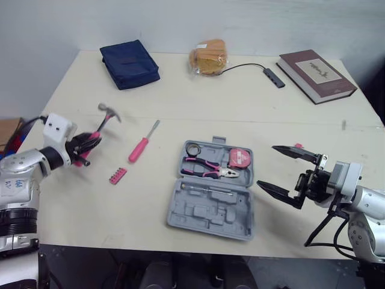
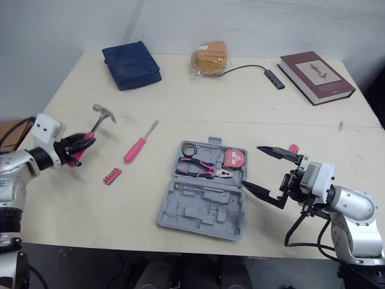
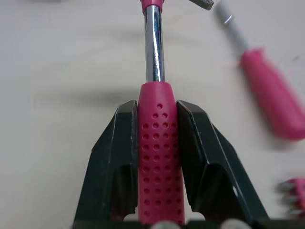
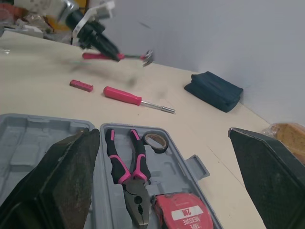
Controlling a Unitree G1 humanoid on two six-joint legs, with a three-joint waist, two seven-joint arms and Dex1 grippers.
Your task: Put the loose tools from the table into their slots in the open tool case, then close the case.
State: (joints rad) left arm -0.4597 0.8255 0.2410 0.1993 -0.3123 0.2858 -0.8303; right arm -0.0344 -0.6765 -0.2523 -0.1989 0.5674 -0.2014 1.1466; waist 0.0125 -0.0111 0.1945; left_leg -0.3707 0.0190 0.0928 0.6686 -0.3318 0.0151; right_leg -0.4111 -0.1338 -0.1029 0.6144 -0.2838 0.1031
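My left gripper (image 1: 86,146) is shut on the pink handle of a small hammer (image 1: 106,118), lifted above the table at the left; its steel shaft (image 3: 153,45) runs away from the fingers (image 3: 119,157). A pink screwdriver (image 1: 142,142) and a pink bit holder (image 1: 118,175) lie on the table between the hammer and the open grey tool case (image 1: 210,205). The case holds pliers (image 1: 207,169), a tape roll (image 1: 193,148) and a red tape measure (image 1: 240,158). My right gripper (image 1: 287,171) hangs open just right of the case.
At the table's back lie a dark blue pouch (image 1: 129,64), a bag of bread (image 1: 208,58), a USB hub with cable (image 1: 272,76) and a brown book (image 1: 316,75). The table's front edge runs just below the case.
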